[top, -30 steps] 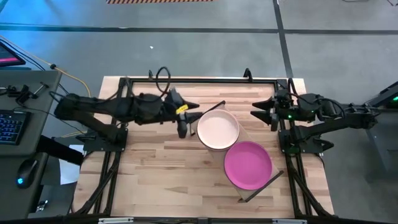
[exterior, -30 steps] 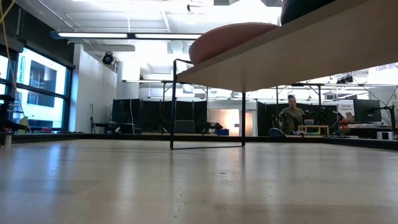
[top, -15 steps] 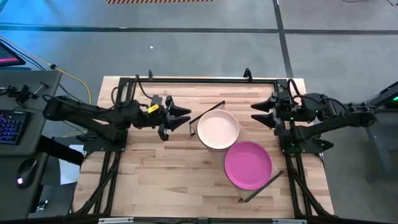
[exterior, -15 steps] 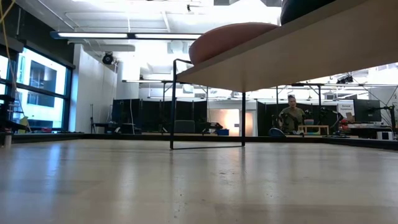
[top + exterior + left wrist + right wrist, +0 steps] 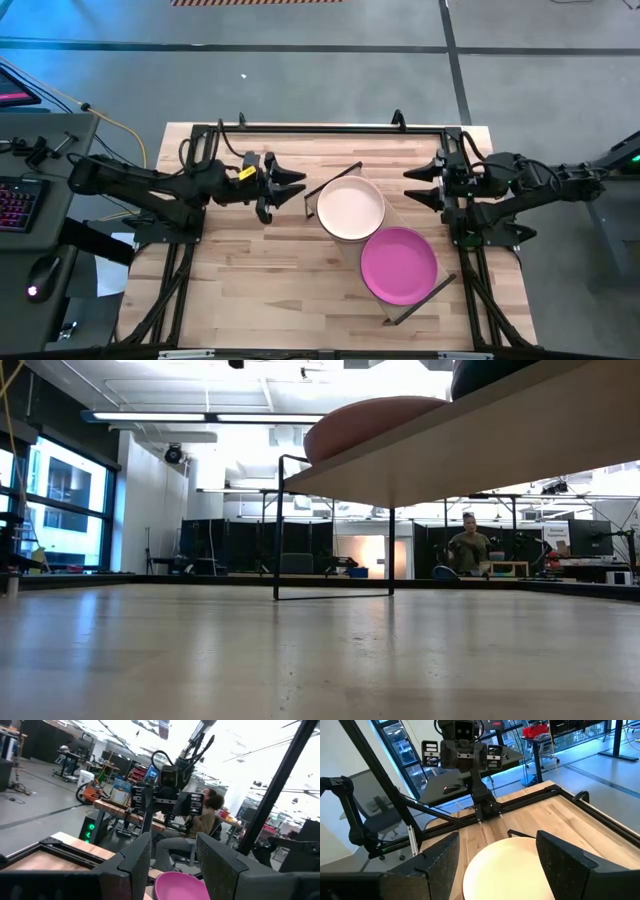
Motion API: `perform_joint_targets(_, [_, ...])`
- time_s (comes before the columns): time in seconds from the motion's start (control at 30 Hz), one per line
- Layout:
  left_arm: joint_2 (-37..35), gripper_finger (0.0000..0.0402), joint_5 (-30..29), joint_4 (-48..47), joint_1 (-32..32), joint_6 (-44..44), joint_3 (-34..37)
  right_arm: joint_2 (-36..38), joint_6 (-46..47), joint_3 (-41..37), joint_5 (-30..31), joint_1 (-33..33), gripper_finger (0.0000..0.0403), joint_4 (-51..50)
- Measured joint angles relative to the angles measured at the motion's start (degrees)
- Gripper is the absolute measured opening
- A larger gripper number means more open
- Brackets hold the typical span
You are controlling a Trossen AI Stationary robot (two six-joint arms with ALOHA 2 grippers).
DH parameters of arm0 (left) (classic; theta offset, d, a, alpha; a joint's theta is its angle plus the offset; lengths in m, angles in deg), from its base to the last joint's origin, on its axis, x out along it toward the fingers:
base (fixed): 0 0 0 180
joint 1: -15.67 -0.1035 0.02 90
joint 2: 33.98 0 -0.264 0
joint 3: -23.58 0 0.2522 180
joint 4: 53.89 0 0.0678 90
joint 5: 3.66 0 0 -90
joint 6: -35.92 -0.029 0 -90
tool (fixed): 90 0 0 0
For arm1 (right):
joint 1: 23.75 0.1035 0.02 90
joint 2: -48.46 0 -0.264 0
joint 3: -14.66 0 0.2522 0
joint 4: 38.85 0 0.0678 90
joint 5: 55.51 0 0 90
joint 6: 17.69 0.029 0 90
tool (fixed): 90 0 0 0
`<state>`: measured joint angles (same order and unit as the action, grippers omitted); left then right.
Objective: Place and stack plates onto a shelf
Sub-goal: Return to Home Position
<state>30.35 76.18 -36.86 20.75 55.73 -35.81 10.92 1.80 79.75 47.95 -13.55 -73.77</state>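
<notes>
The wooden table (image 5: 300,660) runs bare from the low camera to the shelf (image 5: 470,450), which stands slantwise across the table's middle on thin dark end frames. On the shelf's nearer end sits the magenta plate (image 5: 398,264), topping a stack whose dark underside shows from below. On the farther end, just beside it, lies the light pink plate (image 5: 350,208). Beyond them, the left gripper (image 5: 290,186) hangs above the table near the pink plate, its claw partly open and holding nothing. The right gripper (image 5: 420,186) faces it from the other side of the shelf, its claw also partly open and holding nothing. Far off in the room sits a person (image 5: 467,545) at a desk.
</notes>
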Motion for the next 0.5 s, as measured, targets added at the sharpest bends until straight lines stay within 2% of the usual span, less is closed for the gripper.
perform_joint_targets(0.5, [-0.63, 0.0147, -0.03, -0.08, -0.63, -2.10, -0.07, 0.82, -0.44, -0.02, 0.04, -0.02, 0.0245, 0.02])
